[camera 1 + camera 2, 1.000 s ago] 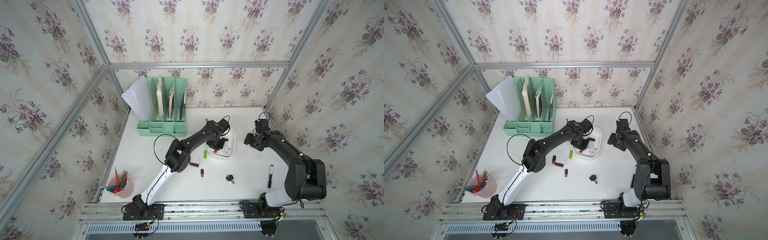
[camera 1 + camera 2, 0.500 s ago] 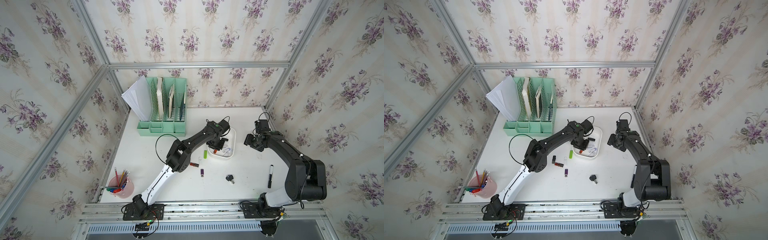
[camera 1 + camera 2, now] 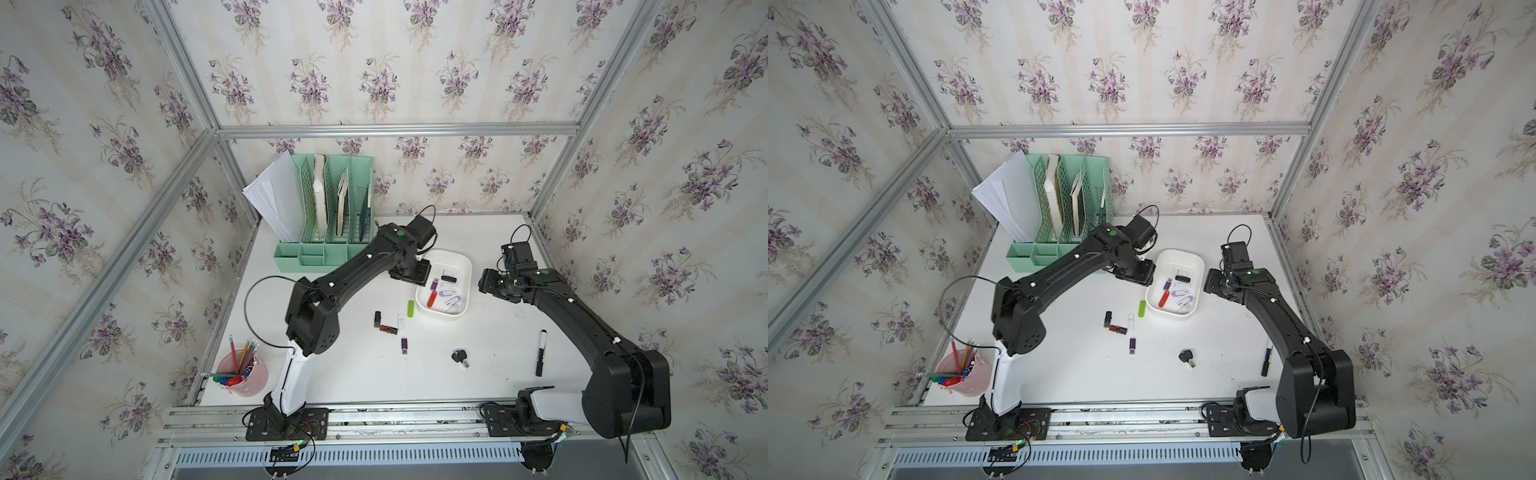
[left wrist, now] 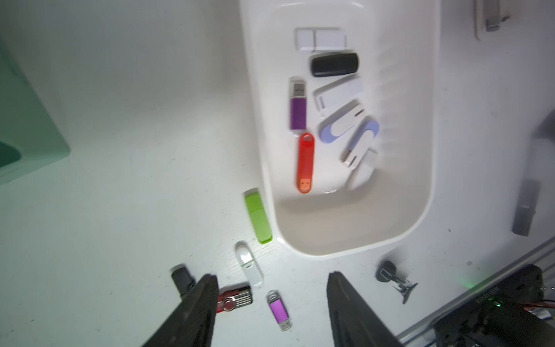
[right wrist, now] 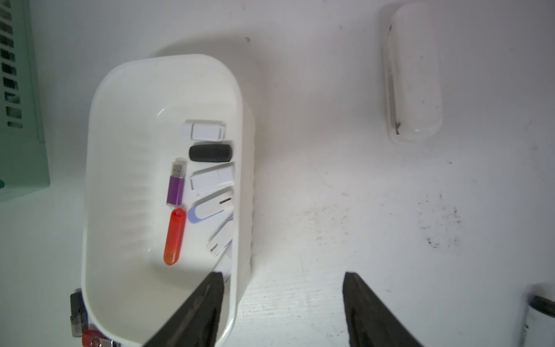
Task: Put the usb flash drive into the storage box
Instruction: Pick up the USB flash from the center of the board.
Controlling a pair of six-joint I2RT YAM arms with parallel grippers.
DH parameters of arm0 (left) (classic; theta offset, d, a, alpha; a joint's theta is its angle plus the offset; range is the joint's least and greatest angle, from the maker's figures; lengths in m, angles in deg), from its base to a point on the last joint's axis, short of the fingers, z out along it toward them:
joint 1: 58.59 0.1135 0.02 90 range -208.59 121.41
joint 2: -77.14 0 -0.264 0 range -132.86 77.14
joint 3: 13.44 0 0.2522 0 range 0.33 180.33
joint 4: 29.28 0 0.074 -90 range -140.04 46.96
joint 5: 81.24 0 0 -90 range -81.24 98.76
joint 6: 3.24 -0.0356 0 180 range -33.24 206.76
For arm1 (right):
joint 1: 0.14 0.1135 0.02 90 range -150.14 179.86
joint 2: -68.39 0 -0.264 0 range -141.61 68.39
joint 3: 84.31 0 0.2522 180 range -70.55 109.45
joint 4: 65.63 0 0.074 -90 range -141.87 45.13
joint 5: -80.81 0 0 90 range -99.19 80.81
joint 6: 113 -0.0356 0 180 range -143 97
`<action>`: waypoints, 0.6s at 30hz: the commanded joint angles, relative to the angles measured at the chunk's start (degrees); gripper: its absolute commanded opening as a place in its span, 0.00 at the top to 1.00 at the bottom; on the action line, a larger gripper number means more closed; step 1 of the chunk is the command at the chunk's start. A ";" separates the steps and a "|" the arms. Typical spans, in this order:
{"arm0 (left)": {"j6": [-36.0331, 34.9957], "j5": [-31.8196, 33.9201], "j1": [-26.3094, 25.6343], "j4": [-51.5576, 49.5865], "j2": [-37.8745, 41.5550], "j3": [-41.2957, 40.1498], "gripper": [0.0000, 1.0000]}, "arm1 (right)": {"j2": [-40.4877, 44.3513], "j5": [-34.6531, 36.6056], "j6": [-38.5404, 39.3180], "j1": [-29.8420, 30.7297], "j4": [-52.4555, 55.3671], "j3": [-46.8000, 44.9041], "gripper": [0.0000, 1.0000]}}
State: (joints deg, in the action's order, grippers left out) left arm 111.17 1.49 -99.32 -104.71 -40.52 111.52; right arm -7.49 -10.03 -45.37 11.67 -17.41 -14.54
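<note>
- My left arm (image 3: 353,270) stretches forward and inward, with the wrist tipped down.
- My left gripper (image 4: 271,278) has its jaws apart, with nothing between them.
- My right arm (image 3: 582,316) leans forward and inward.
- My right gripper (image 5: 283,275) is spread wide and empty.

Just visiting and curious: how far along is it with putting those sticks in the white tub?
Done: several drives, including the orange drive, lie in the storage box. In hand: nothing; the left tool is open, empty. Left: five more on the table, the green drive nearest the box.
</note>
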 commanded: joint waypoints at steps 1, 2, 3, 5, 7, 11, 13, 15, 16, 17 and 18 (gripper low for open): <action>-1.28 0.80 3.19 2.63 7.06 -13.42 0.35 | 1.07 1.01 -2.20 5.62 2.45 0.21 0.31; -1.36 0.45 4.36 3.91 8.94 -17.59 0.34 | 1.24 1.55 -3.10 7.86 2.88 0.24 0.31; -1.29 0.40 5.15 5.31 10.38 -21.35 0.34 | 1.46 2.20 -3.92 10.09 3.20 0.22 0.31; -1.29 0.24 6.44 8.22 11.98 -26.85 0.33 | 1.78 2.86 -5.48 14.23 3.34 -0.02 0.31; -1.26 0.13 7.32 10.16 11.85 -30.03 0.33 | 1.92 3.21 -7.11 18.17 3.21 -0.30 0.31; -1.77 0.45 7.69 11.00 8.74 -30.78 0.33 | 1.57 5.06 -10.07 25.33 3.32 -1.05 0.31; -1.74 0.59 7.71 11.39 7.42 -30.60 0.33 | 1.41 5.52 -11.21 26.63 3.50 -1.51 0.31; -1.34 0.90 7.68 11.67 6.48 -30.56 0.34 | 1.60 5.90 -12.10 27.38 3.60 -2.07 0.31; -1.08 1.18 7.69 11.78 6.25 -30.52 0.33 | 1.85 6.10 -12.38 27.54 3.61 -2.39 0.31; -0.95 1.21 7.71 11.99 6.07 -30.59 0.33 | 2.04 6.25 -12.52 27.67 3.60 -2.56 0.31; -0.70 1.45 7.75 12.02 5.89 -30.57 0.33 | 2.22 6.27 -12.63 27.74 3.61 -2.82 0.31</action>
State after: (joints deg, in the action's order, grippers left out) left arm 110.12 1.93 -91.65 -93.63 -34.27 80.84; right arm -5.76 -5.39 -56.08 39.17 -14.46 -16.99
